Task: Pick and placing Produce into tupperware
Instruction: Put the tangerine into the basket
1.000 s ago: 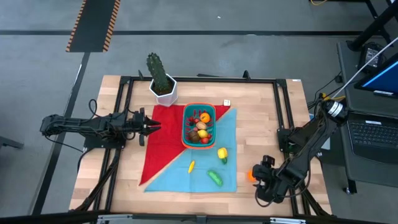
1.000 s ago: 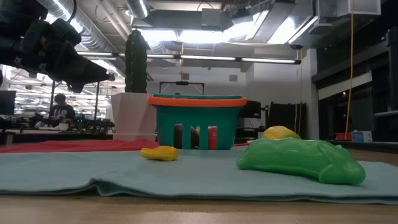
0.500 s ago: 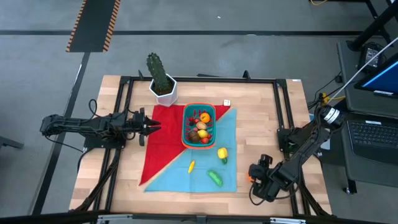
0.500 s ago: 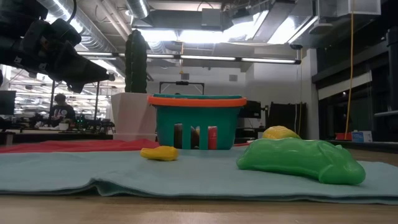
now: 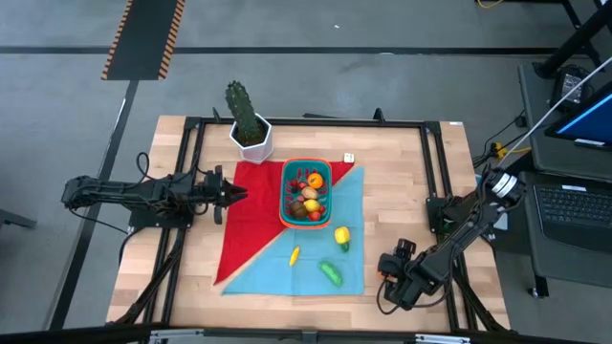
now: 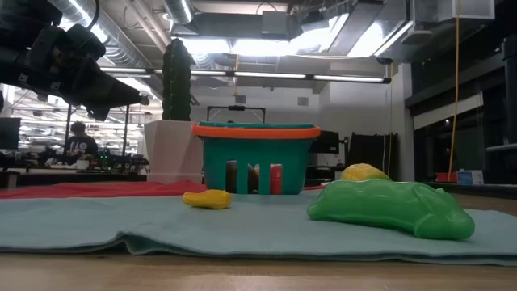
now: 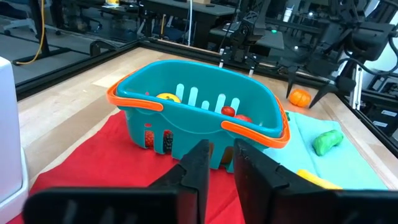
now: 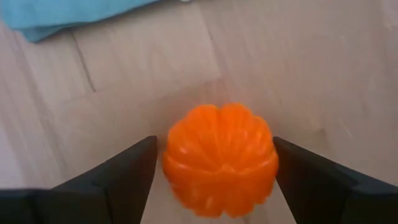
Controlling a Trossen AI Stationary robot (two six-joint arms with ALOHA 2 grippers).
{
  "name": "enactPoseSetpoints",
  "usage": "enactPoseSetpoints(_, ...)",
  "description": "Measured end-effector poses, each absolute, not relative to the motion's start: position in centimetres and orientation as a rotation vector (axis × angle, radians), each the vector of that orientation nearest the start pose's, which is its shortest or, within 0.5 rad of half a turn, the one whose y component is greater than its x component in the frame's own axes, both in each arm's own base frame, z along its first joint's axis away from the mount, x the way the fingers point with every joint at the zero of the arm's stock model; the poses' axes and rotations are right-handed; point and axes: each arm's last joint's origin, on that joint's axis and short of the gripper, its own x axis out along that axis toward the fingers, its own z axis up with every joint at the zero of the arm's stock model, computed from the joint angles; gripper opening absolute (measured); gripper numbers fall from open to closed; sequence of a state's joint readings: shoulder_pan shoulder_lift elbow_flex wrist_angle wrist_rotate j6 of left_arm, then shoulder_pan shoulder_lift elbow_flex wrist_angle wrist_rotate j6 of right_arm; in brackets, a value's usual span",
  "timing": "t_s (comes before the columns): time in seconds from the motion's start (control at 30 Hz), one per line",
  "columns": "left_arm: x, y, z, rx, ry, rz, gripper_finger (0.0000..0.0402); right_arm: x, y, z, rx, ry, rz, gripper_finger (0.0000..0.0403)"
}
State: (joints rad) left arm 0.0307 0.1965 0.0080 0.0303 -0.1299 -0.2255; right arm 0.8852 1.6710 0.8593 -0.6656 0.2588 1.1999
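Note:
The teal tupperware (image 5: 306,194) with an orange rim stands on a red and teal cloth and holds several produce pieces. A yellow pepper (image 5: 341,237), a small yellow piece (image 5: 295,255) and a green piece (image 5: 331,273) lie on the teal cloth. An orange ribbed piece (image 8: 219,158) rests on the bare wood by the cloth's near right corner. My right gripper (image 8: 214,155) points down over it, open, one finger close on each side. My left gripper (image 5: 239,194) hovers level left of the tupperware, its fingers (image 7: 199,171) almost together and holding nothing.
A cactus in a white pot (image 5: 249,129) stands at the far left of the cloth. A black frame (image 5: 435,172) runs around the work area. A small white bit (image 5: 349,158) lies on the wood behind the tupperware.
My right gripper has sunk toward the table and drifted a little left, coming down over the orange piece, which it now covers in the high view. The produce and the tupperware have stayed where they were.

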Motion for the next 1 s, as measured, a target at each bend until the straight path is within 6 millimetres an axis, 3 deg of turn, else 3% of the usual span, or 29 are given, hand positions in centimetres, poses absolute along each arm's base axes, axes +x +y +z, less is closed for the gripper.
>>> enactPoseSetpoints(0.37,10.8,0.7,15.3,-0.216,0.140,0.177,0.0043,18.0,20.3,13.0,0.231,1.288,-0.283,0.0306)
enactPoseSetpoints(0.6,10.8,0.7,15.3,-0.216,0.139,0.177,0.0030,18.5,20.0,13.0,0.254,1.300,-0.293,0.0248)
enactPoseSetpoints(1.0,10.8,0.7,15.3,-0.216,0.140,0.177,0.0011,18.4,19.5,13.6,0.264,1.283,-0.308,0.0248)
